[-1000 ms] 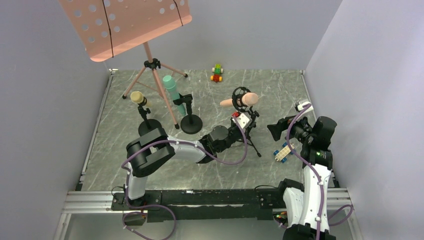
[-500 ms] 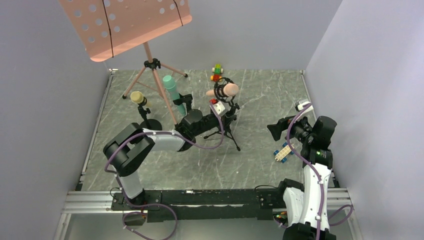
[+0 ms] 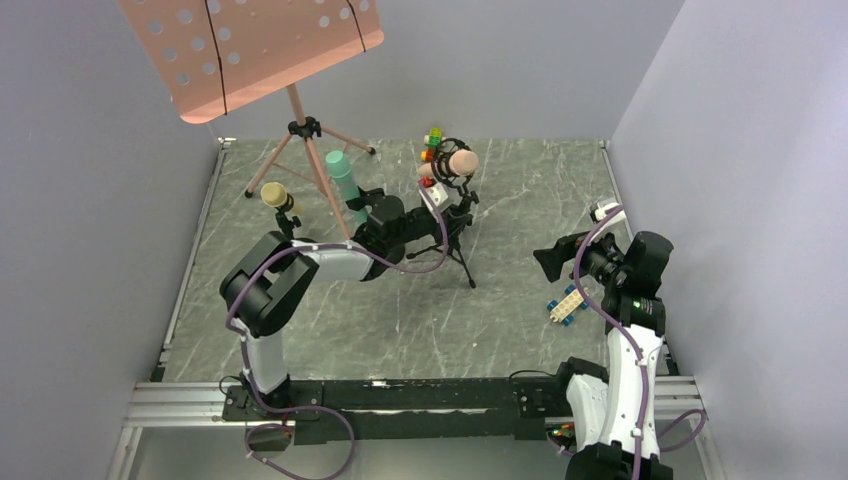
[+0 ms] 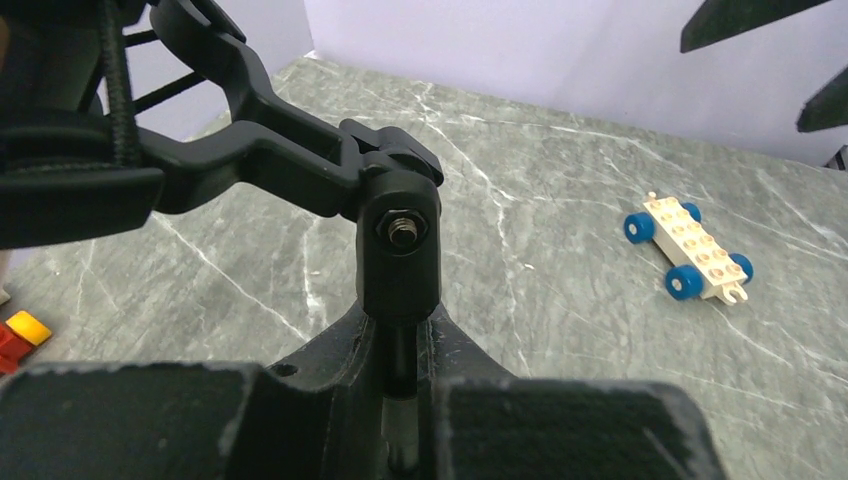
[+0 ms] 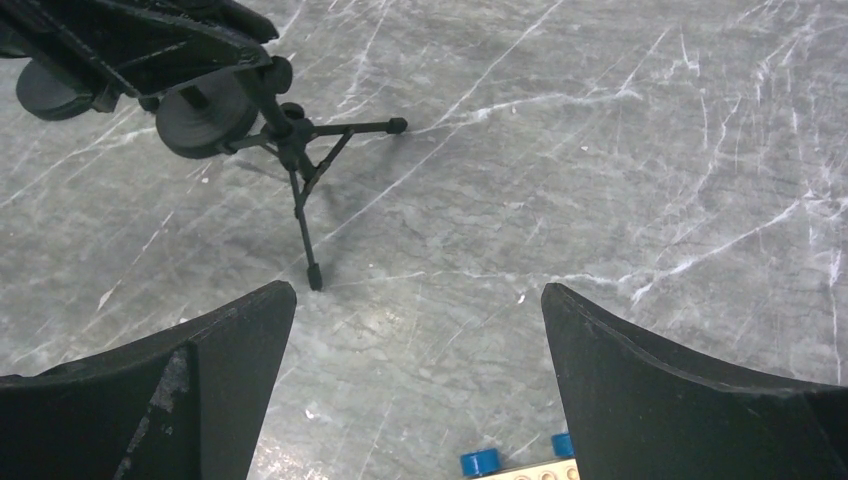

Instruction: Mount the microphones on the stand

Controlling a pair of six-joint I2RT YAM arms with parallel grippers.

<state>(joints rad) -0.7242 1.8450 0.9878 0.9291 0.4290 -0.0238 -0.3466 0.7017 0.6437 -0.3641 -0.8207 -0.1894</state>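
The salmon pink microphone sits in the shock mount of a small black tripod stand. My left gripper is shut on that stand's thin post, just under its pivot joint. The teal-green microphone stands in a round-based stand. The pale yellow microphone sits on another stand at the left. My right gripper hangs open at the right, its fingers wide apart over bare table. The tripod legs show ahead of it.
A tall pink music stand on its tripod fills the back left. A coloured toy-brick car lies at the back behind the pink microphone. A white toy car with blue wheels lies near my right gripper. Walls enclose three sides.
My left arm has carried the tripod stand with the pink microphone leftward and toward the back, close to the teal microphone's stand. The right arm has stayed still.
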